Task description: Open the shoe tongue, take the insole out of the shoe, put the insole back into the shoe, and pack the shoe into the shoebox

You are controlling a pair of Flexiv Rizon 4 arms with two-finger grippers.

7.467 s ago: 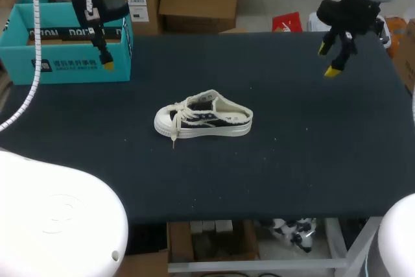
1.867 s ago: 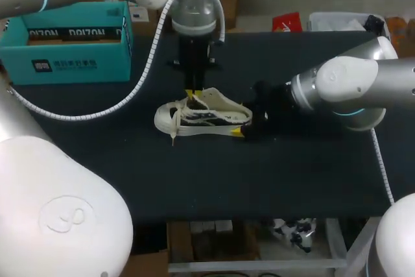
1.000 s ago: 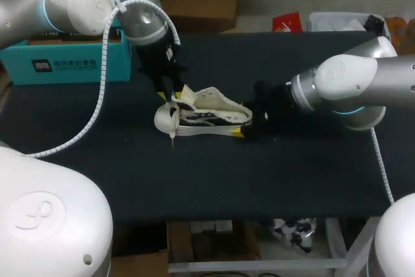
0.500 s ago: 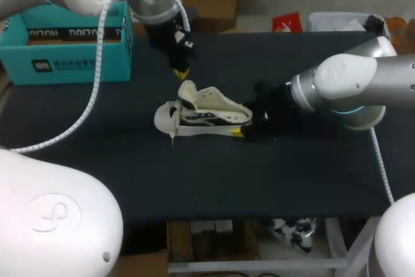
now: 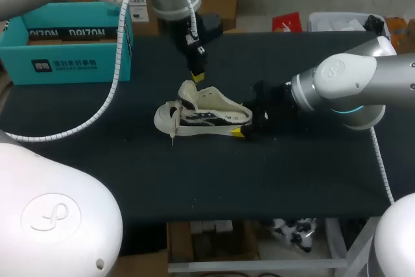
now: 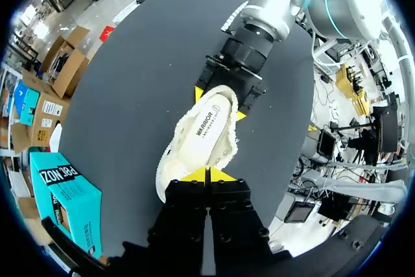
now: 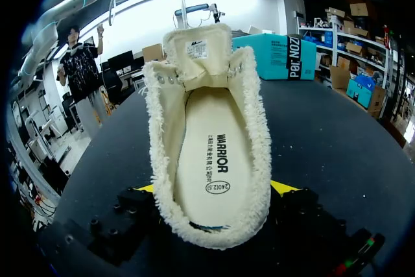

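A white and black shoe [image 5: 206, 115] lies on its sole mid-table, toe to the left. Its tongue [image 5: 188, 91] stands up, and the white insole [image 7: 211, 160] lies inside. My right gripper [image 5: 245, 121] clasps the heel, a yellow fingertip [image 7: 285, 186] pressed on each side. My left gripper [image 5: 198, 74] hangs shut and holding nothing, just above and behind the tongue; seen from its wrist, the left gripper [image 6: 207, 174] is over the toe end. The open teal shoebox [image 5: 65, 43] stands at the far left corner.
The dark table [image 5: 292, 180] stretches around the shoe to its front edge. My left arm's white cable [image 5: 110, 95] loops low over the table between the shoebox and the shoe. My right arm [image 5: 350, 92] lies low across the right side.
My left gripper has come in from the back left over the tongue and shut. The tongue is now raised. My right gripper has come down and across to the heel; the shoe has not moved.
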